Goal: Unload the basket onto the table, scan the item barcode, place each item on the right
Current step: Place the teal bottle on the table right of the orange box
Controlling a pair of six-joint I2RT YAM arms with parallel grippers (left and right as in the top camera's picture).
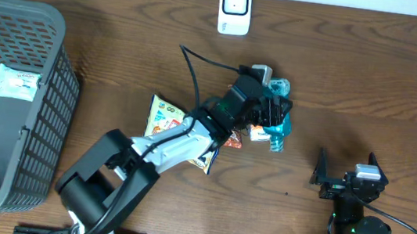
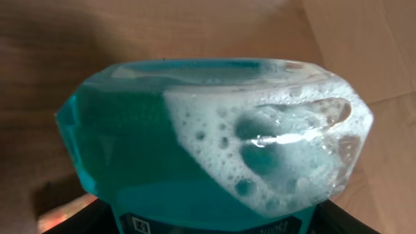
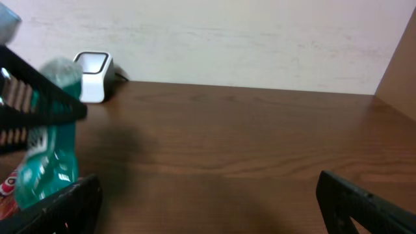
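teal bottle (image 2: pixel 214 149): foamy liquid inside | left claw (image 1: pixel 270 112): clamped on teal bottle | right claw (image 1: pixel 346 163): spread wide, empty

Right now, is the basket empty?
No, a white packet lies inside the basket.

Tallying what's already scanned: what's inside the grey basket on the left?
One white packet lies on the floor of the basket, toward its far end. The right mesh wall covers the floor beside it, and the basket's left edge runs out of frame, so those parts are unseen.
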